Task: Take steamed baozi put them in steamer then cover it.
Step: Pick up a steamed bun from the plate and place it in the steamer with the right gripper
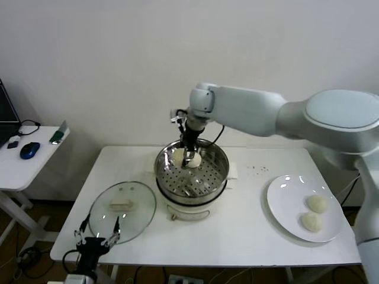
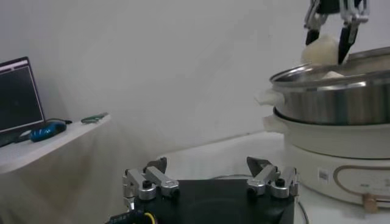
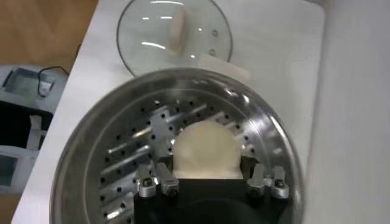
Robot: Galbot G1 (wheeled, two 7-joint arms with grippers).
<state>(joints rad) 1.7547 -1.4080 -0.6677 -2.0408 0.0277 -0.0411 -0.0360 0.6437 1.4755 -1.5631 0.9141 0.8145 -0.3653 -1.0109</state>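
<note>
The steamer (image 1: 219,171) stands mid-table on its white base. My right gripper (image 1: 190,155) is over its far left part, shut on a baozi (image 1: 195,160) held just above the perforated tray; the right wrist view shows that bun (image 3: 204,149) between the fingers. A second baozi (image 1: 178,157) lies in the pot beside it. Two more baozi (image 1: 317,203) (image 1: 312,222) lie on the white plate (image 1: 284,201) at the right. The glass cover (image 1: 122,210) lies flat on the table left of the steamer. My left gripper (image 1: 98,239) is open and empty at the table's front left edge.
A low white side table (image 1: 18,165) with a blue mouse (image 1: 29,149) stands to the left. In the left wrist view the steamer (image 2: 341,97) rises to one side of the left gripper (image 2: 206,163). The wall is close behind the table.
</note>
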